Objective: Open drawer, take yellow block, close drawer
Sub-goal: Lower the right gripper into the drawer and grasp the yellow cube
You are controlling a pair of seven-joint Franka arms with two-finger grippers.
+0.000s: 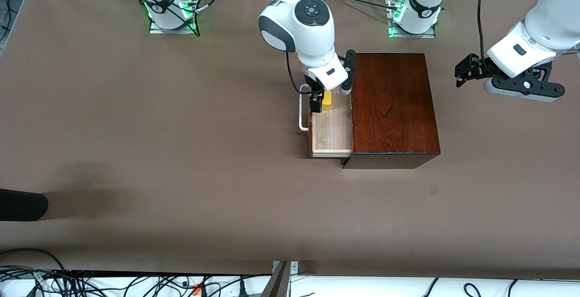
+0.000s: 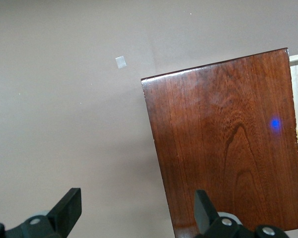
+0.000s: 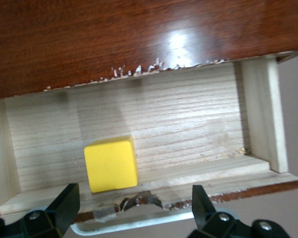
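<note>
The drawer (image 1: 331, 127) stands pulled out of the mahogany box (image 1: 392, 107) toward the right arm's end of the table, its white handle (image 1: 302, 111) outermost. The yellow block (image 1: 326, 98) lies in the tray near the middle of its length. My right gripper (image 1: 317, 100) hangs open just above the drawer's front edge. In the right wrist view the block (image 3: 111, 165) lies on the pale wood (image 3: 188, 124), near the gripper (image 3: 134, 208) and apart from both fingers. My left gripper (image 1: 463, 73) waits open in the air beside the box (image 2: 228, 144).
A small grey patch (image 1: 433, 190) lies on the brown table nearer the front camera than the box; it also shows in the left wrist view (image 2: 120, 62). A dark rounded object (image 1: 22, 204) juts in at the right arm's end. Cables run along the table's front edge.
</note>
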